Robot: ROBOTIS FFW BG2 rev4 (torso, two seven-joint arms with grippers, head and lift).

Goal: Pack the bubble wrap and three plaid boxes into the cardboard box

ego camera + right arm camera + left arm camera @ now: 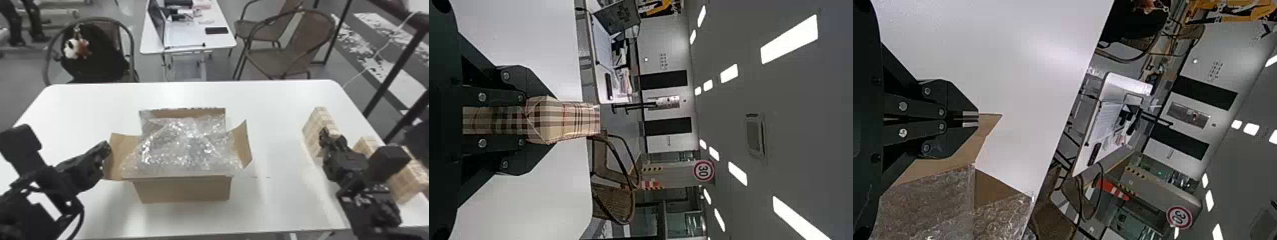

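Note:
The cardboard box [182, 190] stands open on the table, with bubble wrap [188, 146] heaped in it and draped over its rim. My left gripper [107, 148] is beside its left flap [123, 150]. In the left wrist view, my left gripper [978, 119] is shut with the flap [989, 125] just beyond and bubble wrap [948, 205] alongside. At the table's right, my right gripper [332, 137] is at the near end of a plaid box [319, 123]; the right wrist view shows the gripper [541, 120] shut on this plaid box [574, 120].
Two more plaid boxes, one [365, 145] partly behind the right arm and another [411, 180] nearer the table's right edge, lie close to that arm. The cardboard box's right flap [242, 143] sticks outward. Chairs and a smaller table [191, 38] stand beyond the white worktable [271, 95].

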